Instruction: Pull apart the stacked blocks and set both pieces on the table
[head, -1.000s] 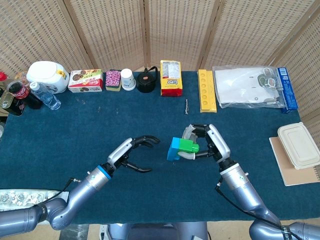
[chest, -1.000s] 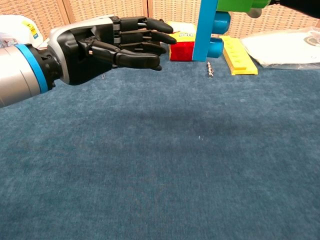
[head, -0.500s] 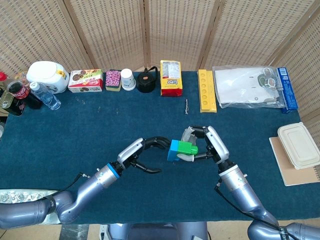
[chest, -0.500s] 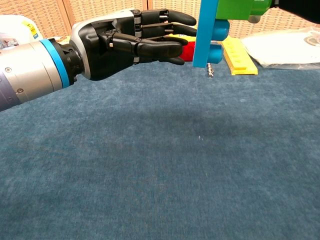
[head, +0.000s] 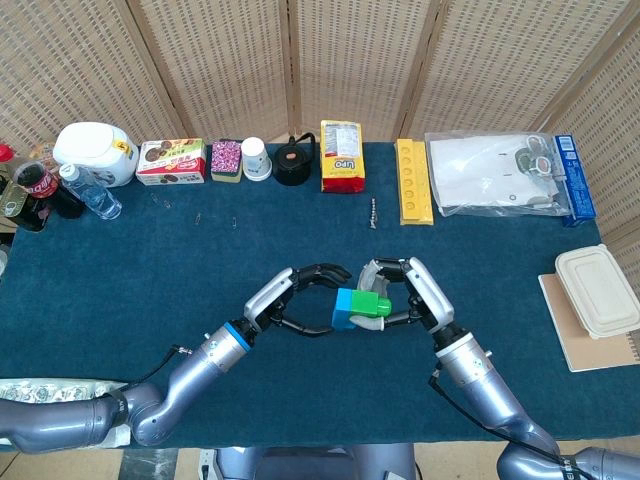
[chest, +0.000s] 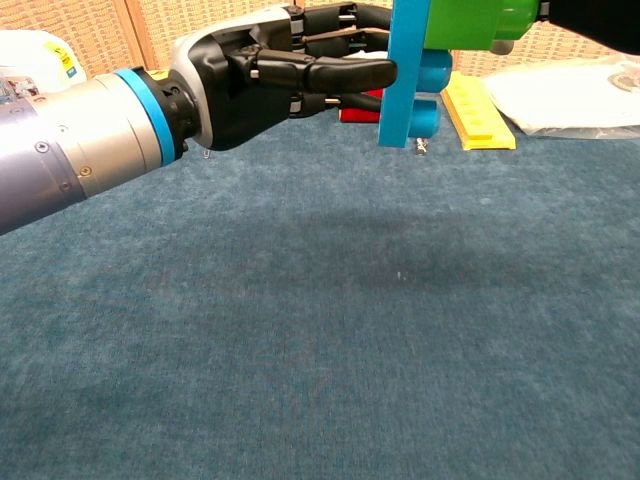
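Note:
The stacked blocks hang above the middle of the table: a blue block (head: 349, 305) joined to a green block (head: 377, 304). My right hand (head: 408, 293) grips the green block from the right side. My left hand (head: 300, 297) reaches in from the left with its fingers apart, their tips right at the blue block's left face and holding nothing. In the chest view the blue block (chest: 406, 72) stands on edge with the green block (chest: 472, 24) to its right, and the left hand (chest: 280, 70) meets the blue block's left side. Most of the right hand is cut off there.
Along the table's far edge stand a yellow box (head: 342, 156), a yellow tray (head: 414, 181), a black kettle (head: 293, 162), a cup (head: 256, 158), snack boxes (head: 171, 161) and bottles (head: 40, 188). A plastic bag (head: 497, 175) lies far right, a lidded container (head: 598, 289) at the right edge.
My left hand has moved right, from well clear of the blocks up to the blue block's left face. The right hand with the blocks has shifted slightly left.

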